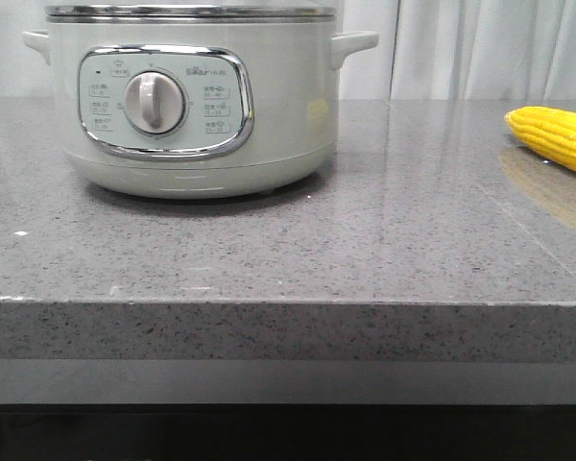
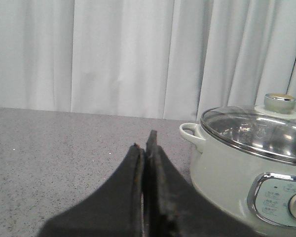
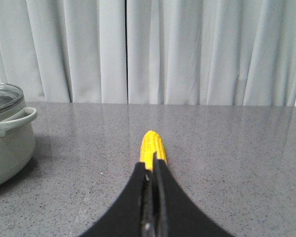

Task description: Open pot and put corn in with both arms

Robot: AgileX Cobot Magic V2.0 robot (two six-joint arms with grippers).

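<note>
The pale grey-green pot (image 1: 197, 96) stands at the back left of the grey counter, its chrome-framed panel and dial facing me. In the left wrist view the pot (image 2: 237, 168) wears a glass lid (image 2: 256, 131) with a round knob (image 2: 279, 102). The yellow corn (image 1: 555, 136) lies on the counter at the far right. My left gripper (image 2: 144, 140) is shut and empty, held high, well short of the pot's side handle. My right gripper (image 3: 152, 162) is shut and empty, held high, well short of the corn (image 3: 152, 145), which points away from it. Neither gripper shows in the front view.
The grey speckled counter (image 1: 365, 250) ends in a thick front edge. White curtains (image 3: 187, 49) hang behind it. The pot's other side handle (image 3: 17, 121) shows in the right wrist view.
</note>
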